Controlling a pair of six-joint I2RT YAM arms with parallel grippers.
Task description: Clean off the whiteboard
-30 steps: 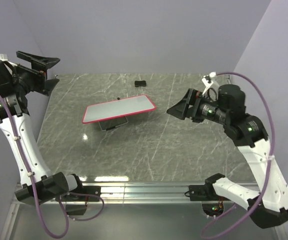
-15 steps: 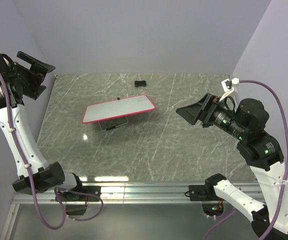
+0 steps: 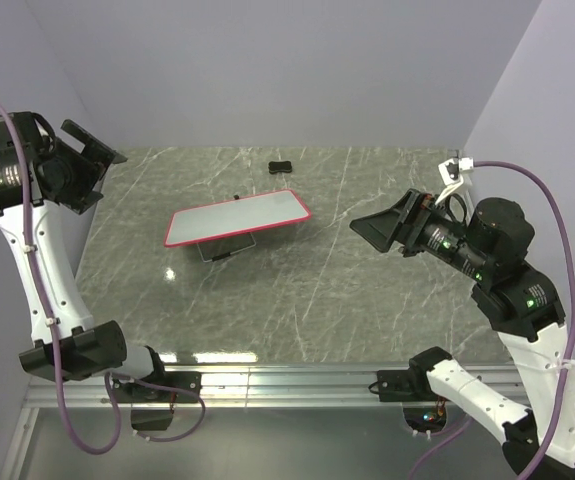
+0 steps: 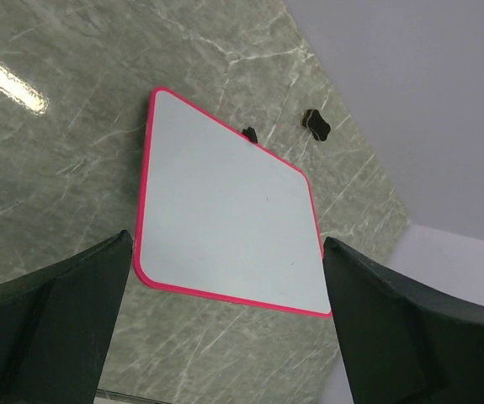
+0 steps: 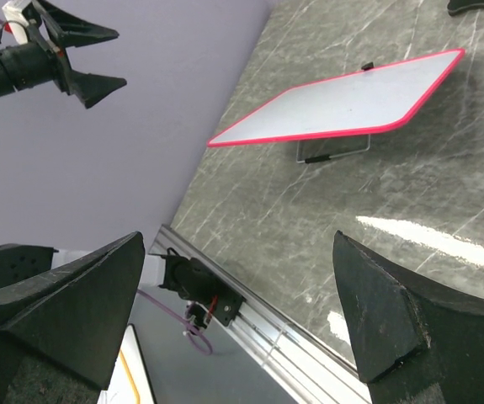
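The whiteboard (image 3: pixel 237 220), white with a red-pink frame, rests tilted on a small wire stand (image 3: pixel 225 248) at the table's middle-left. Its face shows no marks. It also shows in the left wrist view (image 4: pixel 229 194) and the right wrist view (image 5: pixel 343 105). A small black eraser (image 3: pixel 282 166) lies behind it near the back edge, also in the left wrist view (image 4: pixel 316 124). My left gripper (image 3: pixel 102 172) is open and empty, high over the table's left edge. My right gripper (image 3: pixel 367 228) is open and empty, raised to the right of the board.
Grey marble table (image 3: pixel 297 300) with a metal rail (image 3: pixel 287 378) along its near edge. Purple walls stand close at the back and on both sides. The left arm's gripper (image 5: pixel 65 59) shows in the right wrist view.
The right arm pulled back to the right and up, then held still. The left gripper moved down a little. The board has not moved.
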